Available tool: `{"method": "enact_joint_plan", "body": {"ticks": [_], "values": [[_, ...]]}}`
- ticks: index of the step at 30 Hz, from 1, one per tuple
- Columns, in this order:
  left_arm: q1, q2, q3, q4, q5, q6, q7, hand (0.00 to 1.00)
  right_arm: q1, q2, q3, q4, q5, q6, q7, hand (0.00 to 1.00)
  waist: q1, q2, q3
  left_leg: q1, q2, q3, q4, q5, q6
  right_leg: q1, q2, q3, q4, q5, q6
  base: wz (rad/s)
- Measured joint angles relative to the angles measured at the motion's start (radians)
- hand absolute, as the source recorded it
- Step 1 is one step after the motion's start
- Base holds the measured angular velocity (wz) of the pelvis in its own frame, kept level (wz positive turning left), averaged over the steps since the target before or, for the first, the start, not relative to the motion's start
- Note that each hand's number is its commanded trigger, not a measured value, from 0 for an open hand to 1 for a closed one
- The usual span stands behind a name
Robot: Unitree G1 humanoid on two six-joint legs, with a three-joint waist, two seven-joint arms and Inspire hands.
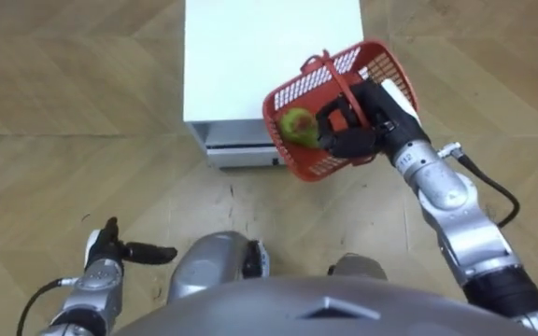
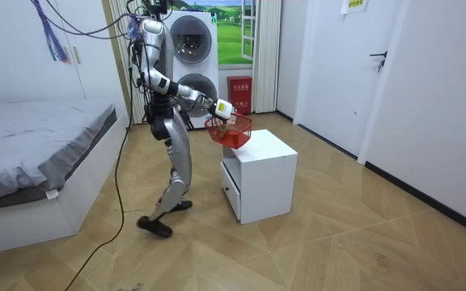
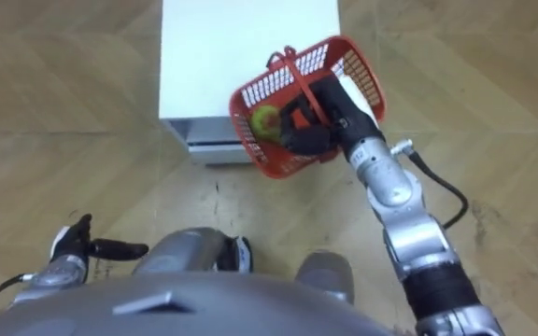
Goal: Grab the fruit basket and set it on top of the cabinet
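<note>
I have the red fruit basket (image 1: 382, 62) in the right hand (image 1: 360, 128), its fingers curled round the basket's handle (image 1: 336, 86). It hangs tilted over the near corner of the white cabinet (image 1: 269, 56), and in the room view it looks lifted clear of the top. A green-yellow fruit (image 1: 297, 124) lies against the lower wall. The left hand (image 1: 110, 250) is down at my left side, fingers straight and holding nothing.

My worry is the tilt. If the basket tips further or swings as the arm moves, the fruit could roll over the rim. The grip sits on a thin handle, so a jerk might let it twist in the fingers. If I drop the arm, the basket's bottom could catch the cabinet's corner or the drawer (image 1: 236, 149) front below it.

The cabinet is the only obstacle close by. The bed (image 2: 39, 137), the washing machine (image 2: 191, 36) and the door (image 2: 334, 65) are well apart from the basket.
</note>
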State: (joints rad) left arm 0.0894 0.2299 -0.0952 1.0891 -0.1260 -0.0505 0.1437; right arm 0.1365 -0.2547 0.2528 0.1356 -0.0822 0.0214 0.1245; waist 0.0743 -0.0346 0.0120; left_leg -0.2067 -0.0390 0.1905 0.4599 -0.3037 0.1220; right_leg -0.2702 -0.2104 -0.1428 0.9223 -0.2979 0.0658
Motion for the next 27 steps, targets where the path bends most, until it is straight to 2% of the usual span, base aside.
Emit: {"method": "enact_joint_plan", "body": {"ticks": [1, 2, 3, 4, 5, 6, 8, 11, 13, 18, 19, 24, 25, 26, 27], "values": [[-0.001, -0.004, -0.005, -0.001, 0.000, -0.008, 0.000, 0.00, 0.000, 0.006, 0.000, -0.002, -0.004, 0.002, 0.001, 1.00, 0.002, 0.002, 0.0004, 0.023, 0.007, -0.005, -0.020, 0.002, -0.004, -0.019, 0.017, -0.010, -0.104, -0.010, -0.006, 0.12], [-0.002, -0.010, -0.007, 0.000, 0.000, -0.011, 0.000, 0.00, 0.000, 0.012, 0.000, -0.010, -0.010, 0.003, 0.001, 1.00, 0.002, -0.001, -0.0006, 0.039, 0.009, -0.012, -0.038, 0.005, -0.009, -0.028, 0.024, -0.026, -0.228, -0.006, -0.010, 0.16], [0.000, -0.014, -0.008, 0.000, 0.000, -0.012, 0.000, 0.00, 0.002, 0.014, 0.000, -0.018, -0.013, 0.003, 0.001, 1.00, 0.002, -0.002, -0.0006, 0.048, 0.009, -0.015, -0.046, 0.005, -0.013, -0.028, 0.030, -0.028, -0.298, 0.007, -0.014, 0.20], [0.005, -0.020, -0.008, 0.000, 0.000, -0.014, 0.000, 0.00, 0.005, 0.016, 0.000, -0.038, -0.015, 0.003, 0.001, 1.00, 0.004, -0.007, -0.0033, 0.061, 0.007, -0.023, -0.048, 0.002, -0.021, -0.025, 0.047, -0.025, -0.427, 0.080, -0.013, 0.28], [0.015, -0.030, -0.007, -0.001, 0.001, -0.014, 0.000, 0.00, 0.006, 0.016, 0.000, -0.046, -0.022, 0.002, -0.002, 1.00, 0.003, 0.003, -0.0103, 0.067, 0.016, -0.043, -0.052, 0.003, -0.034, -0.003, 0.065, -0.029, -0.457, 0.098, -0.013, 0.18], [0.020, -0.030, -0.007, -0.005, 0.002, -0.014, -0.001, 0.00, 0.004, 0.016, 0.001, -0.049, -0.026, 0.002, -0.002, 1.00, 0.010, 0.003, -0.0116, 0.074, 0.023, -0.042, -0.060, 0.007, -0.041, 0.012, 0.075, -0.033, -0.476, 0.103, -0.019, 0.00], [0.046, -0.025, 0.018, -0.007, 0.003, -0.015, -0.005, 0.00, -0.003, 0.018, 0.001, -0.052, -0.025, 0.002, -0.002, 1.00, 0.029, 0.006, -0.0112, 0.106, 0.049, -0.039, -0.111, 0.019, -0.062, 0.069, 0.104, -0.052, -0.559, 0.126, -0.033, 0.00], [0.065, -0.020, 0.021, -0.009, 0.009, -0.011, -0.010, 0.00, -0.008, 0.018, 0.001, -0.053, -0.020, 0.002, -0.008, 1.00, 0.037, -0.001, -0.0109, 0.145, 0.063, -0.039, -0.162, 0.027, -0.074, 0.104, 0.126, -0.053, -0.596, 0.127, -0.033, 0.12], [0.071, -0.020, 0.021, -0.009, 0.010, -0.004, -0.022, 0.00, -0.011, 0.018, 0.001, -0.053, -0.019, 0.002, -0.014, 1.00, 0.043, -0.006, -0.0079, 0.150, 0.065, -0.041, -0.170, 0.031, -0.082, 0.116, 0.138, -0.052, -0.617, 0.127, -0.033, 0.11], [0.076, -0.017, 0.045, -0.007, 0.053, 0.006, -0.041, 0.00, -0.064, 0.017, -0.001, -0.041, -0.001, 0.002, -0.042, 1.00, 0.041, -0.016, -0.0023, 0.148, 0.066, -0.056, -0.191, 0.032, -0.082, 0.134, 0.146, -0.056, -0.667, 0.129, -0.035, 0.03], [0.069, -0.017, 0.052, -0.005, 0.059, 0.007, -0.041, 0.00, -0.081, 0.018, -0.002, -0.036, 0.004, 0.001, -0.053, 1.00, 0.037, -0.020, 0.0012, 0.143, 0.066, -0.058, -0.193, 0.032, -0.083, 0.130, 0.147, -0.060, -0.669, 0.129, -0.035, 0.07], [0.062, -0.017, 0.059, -0.001, 0.087, 0.008, -0.048, 0.00, -0.120, 0.017, -0.006, 0.044, 0.005, -0.012, -0.086, 1.00, 0.031, -0.024, -0.0004, 0.115, 0.064, -0.062, -0.178, 0.032, -0.083, 0.121, 0.145, -0.077, -0.690, 0.134, -0.037, 0.12], [0.060, -0.016, 0.061, 0.005, 0.089, 0.008, -0.049, 0.00, -0.122, 0.020, -0.004, 0.061, 0.005, -0.014, -0.097, 1.00, 0.027, -0.032, 0.0047, 0.056, 0.062, -0.050, -0.077, 0.034, -0.091, 0.137, 0.128, -0.045, -0.721, 0.151, -0.036, 0.48], [0.058, -0.013, 0.054, 0.008, 0.093, 0.005, -0.052, 0.00, -0.128, 0.021, -0.002, 0.095, 0.016, -0.021, -0.112, 1.00, 0.013, -0.054, 0.0158, -0.041, 0.047, -0.039, -0.014, 0.017, -0.116, 0.155, 0.101, 0.048, -0.752, 0.160, -0.024, 0.67], [0.051, -0.014, 0.047, 0.008, 0.097, 0.002, -0.055, 0.00, -0.130, 0.020, -0.009, 0.111, 0.022, -0.024, -0.123, 1.00, 0.011, -0.058, 0.0177, -0.089, 0.044, -0.046, -0.062, 0.028, -0.113, 0.147, 0.096, 0.062, -0.750, 0.161, -0.022, 0.70]]}}
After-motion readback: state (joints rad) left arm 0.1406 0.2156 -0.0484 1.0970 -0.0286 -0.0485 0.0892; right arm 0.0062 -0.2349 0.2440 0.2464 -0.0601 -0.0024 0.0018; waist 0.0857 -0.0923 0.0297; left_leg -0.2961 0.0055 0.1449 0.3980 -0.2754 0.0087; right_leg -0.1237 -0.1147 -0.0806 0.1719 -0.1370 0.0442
